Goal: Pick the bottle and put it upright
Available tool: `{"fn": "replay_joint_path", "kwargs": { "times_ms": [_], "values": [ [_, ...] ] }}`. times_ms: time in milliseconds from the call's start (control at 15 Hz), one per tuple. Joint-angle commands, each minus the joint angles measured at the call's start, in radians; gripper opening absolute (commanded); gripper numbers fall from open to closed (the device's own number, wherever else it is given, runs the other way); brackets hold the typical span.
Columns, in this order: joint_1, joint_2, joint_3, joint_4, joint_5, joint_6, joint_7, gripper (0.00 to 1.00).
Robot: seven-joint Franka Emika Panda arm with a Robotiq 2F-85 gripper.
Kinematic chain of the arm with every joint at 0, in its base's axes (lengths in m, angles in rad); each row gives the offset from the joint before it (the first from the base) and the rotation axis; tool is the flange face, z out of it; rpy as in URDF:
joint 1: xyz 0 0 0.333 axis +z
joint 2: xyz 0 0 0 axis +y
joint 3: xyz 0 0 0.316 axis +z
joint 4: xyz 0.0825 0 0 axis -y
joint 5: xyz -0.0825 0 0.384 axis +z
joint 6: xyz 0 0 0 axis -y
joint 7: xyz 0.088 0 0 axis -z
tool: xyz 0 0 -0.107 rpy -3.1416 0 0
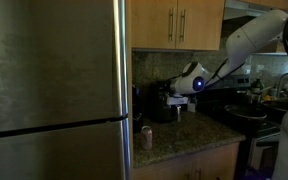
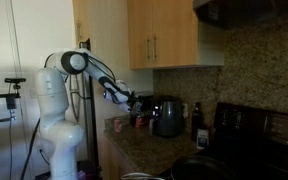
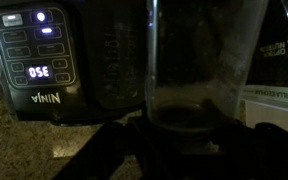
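Bottle [image 3: 199,60], clear, top out of frame, seemingly in the clenched pincer's [image 3: 184,138] dim grip

A clear bottle [image 3: 199,60] fills the middle of the dim wrist view, its walls see-through and its dark lower end sitting between the shadowy fingers [image 3: 109,150] of the tool [image 3: 189,140], which is closed on it. Far left stands a black Ninja appliance [image 3: 84,60]; its lit panel [image 3: 34,50] reads 350, with the lettering upside down. A white printed box [image 3: 279,105] lies to the right. Speckled backsplash [image 3: 14,140] shows near left.
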Motion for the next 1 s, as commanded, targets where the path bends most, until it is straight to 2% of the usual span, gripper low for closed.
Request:
{"fn": "replay_joint_path", "kwargs": {
  "times_ms": [0, 133, 200, 333, 667, 933],
  "values": [
    [0.003, 0.001, 0.001, -0.001, -0.010, -0.018, 0.022, 0.52],
    [0.008, 0.001, 0.002, -0.002, -0.015, -0.032, 0.036, 0.52],
    [0.008, 0.001, 0.002, -0.002, -0.015, -0.032, 0.036, 0.27],
    [0.006, 0.003, -0.001, 0.003, -0.029, -0.015, 0.024, 0.27],
    [0.013, 0.005, 0.000, 0.015, -0.157, -0.023, 0.081, 0.27],
    [0.004, 0.012, -0.014, 0.026, -0.073, 0.144, 0.089, 0.27]
  ]
}}
